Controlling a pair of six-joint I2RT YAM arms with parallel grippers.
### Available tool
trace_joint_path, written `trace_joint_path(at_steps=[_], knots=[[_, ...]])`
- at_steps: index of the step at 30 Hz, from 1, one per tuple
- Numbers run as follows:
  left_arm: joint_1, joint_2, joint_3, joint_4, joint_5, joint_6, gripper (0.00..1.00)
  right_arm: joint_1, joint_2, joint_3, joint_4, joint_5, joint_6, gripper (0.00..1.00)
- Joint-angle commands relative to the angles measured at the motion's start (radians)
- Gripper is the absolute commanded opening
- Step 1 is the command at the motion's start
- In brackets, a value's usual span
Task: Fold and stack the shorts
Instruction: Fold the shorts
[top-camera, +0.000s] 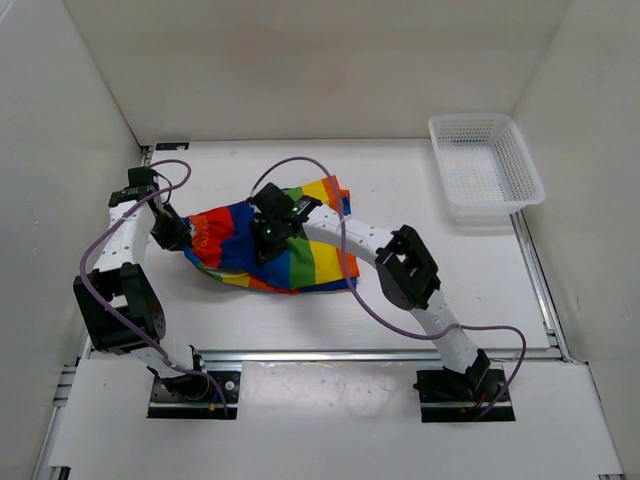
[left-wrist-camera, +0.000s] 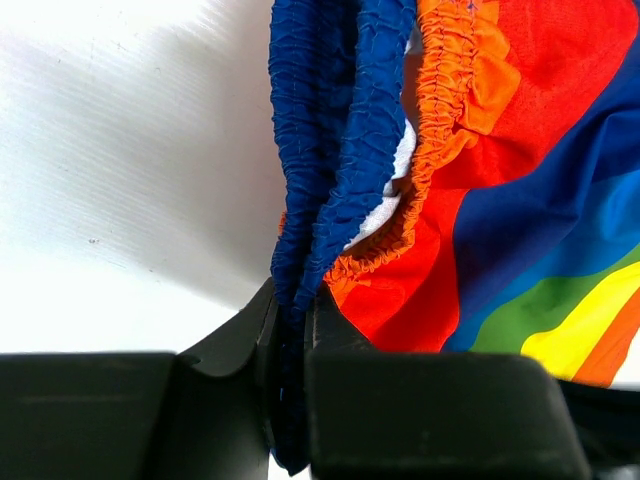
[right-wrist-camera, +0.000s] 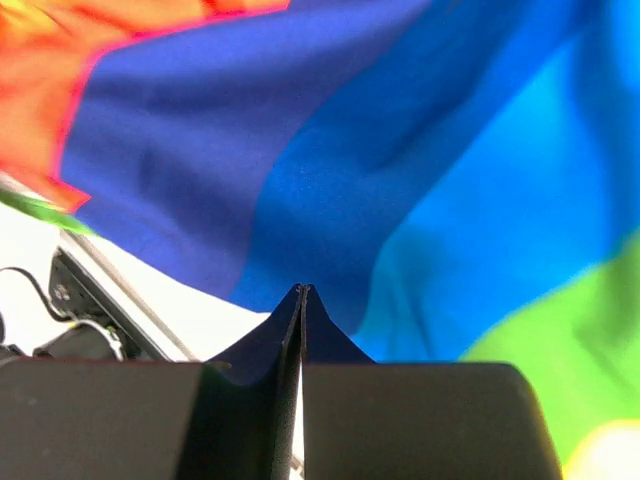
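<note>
Cable (top-camera: 88, 262): purple, loops beside the left arm, far left of the table (top-camera: 400, 180).
Left gripper (left-wrist-camera: 290, 335): jaws clamped on the shorts (top-camera: 235, 245) at their left end; the cloth runs down between the fingers (left-wrist-camera: 235, 350).
Waistband (left-wrist-camera: 330, 150): dark blue gathered elastic, the part in the left grip; an orange gathered edge lies just right of it, white showing between the two.
Shorts: bunched at table centre, not flat; red and dark blue at the left, green and yellow toward the near right, one leg reaching to the far right.
Right gripper (right-wrist-camera: 301, 300): over the middle of the shorts, jaws pressed together, tips at the edge of the dark blue stripe; cannot tell if any cloth is nipped.
Basket (top-camera: 528, 170): white mesh, far right corner, well apart from the shorts.
</note>
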Motion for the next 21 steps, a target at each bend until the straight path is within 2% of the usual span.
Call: trace_joint_path(at_steps=[1,4,9,16,19,21], knots=[[-0.004,-0.057,-0.005,0.014,0.02,-0.002,0.1,0.043,0.102,-0.006,0.0,-0.073,0.002,0.0],[-0.004,-0.057,-0.005,0.014,0.02,-0.002,0.1,0.054,0.142,-0.032,0.0,-0.083,0.002,0.0],[-0.004,-0.077,0.021,0.003,0.032,-0.011,0.1,0.054,0.133,-0.003,-0.038,-0.004,-0.01,0.0],[-0.038,-0.11,0.117,-0.059,0.023,-0.002,0.1,0.01,-0.106,-0.046,-0.072,0.156,-0.029,0.0],[-0.072,-0.121,0.188,-0.084,-0.001,0.012,0.1,-0.036,-0.248,-0.168,-0.063,0.235,-0.018,0.0],[-0.081,-0.121,0.251,-0.109,-0.001,0.044,0.1,-0.075,-0.354,-0.307,-0.038,0.259,-0.002,0.06]])
